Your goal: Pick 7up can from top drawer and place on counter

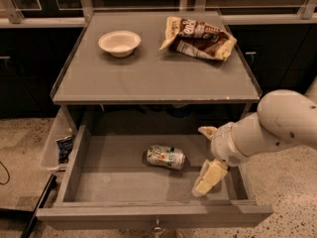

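Observation:
The 7up can (166, 157) lies on its side on the floor of the open top drawer (114, 182), near the middle. My gripper (204, 156) hangs inside the drawer just right of the can, apart from it. Its two cream fingers (209, 177) are spread, with nothing between them. The counter (148, 76) is the grey cabinet top above the drawer.
A white bowl (119, 42) sits at the counter's back left and a brown-and-cream snack bag (198, 37) at its back right. A clear bin with a blue packet (63, 148) hangs left of the drawer. Speckled floor (292, 192) lies around the cabinet.

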Action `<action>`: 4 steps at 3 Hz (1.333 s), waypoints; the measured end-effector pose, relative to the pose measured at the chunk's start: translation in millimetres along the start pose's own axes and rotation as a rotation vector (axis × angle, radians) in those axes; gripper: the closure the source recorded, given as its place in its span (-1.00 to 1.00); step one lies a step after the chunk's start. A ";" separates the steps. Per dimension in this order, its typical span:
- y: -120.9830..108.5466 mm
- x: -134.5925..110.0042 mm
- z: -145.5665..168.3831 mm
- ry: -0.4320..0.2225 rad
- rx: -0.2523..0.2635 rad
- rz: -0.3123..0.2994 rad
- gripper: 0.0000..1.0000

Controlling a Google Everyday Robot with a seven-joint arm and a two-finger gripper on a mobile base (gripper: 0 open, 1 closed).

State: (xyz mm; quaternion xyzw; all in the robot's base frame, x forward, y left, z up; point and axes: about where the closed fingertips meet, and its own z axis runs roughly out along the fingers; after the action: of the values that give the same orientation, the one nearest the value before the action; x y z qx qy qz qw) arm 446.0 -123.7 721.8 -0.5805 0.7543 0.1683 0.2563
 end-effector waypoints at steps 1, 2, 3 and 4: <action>-8.9 -2.4 26.0 -0.072 0.078 -0.048 -1.00; -23.2 -10.4 48.5 -0.105 0.129 -0.107 -1.00; -36.0 -17.0 74.3 -0.088 0.155 -0.179 -1.00; -48.2 -16.7 95.4 -0.088 0.138 -0.194 -1.00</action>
State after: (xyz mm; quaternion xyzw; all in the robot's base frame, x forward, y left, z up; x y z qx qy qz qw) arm 514.0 -71.0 656.2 -0.6237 0.6924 0.1156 0.3437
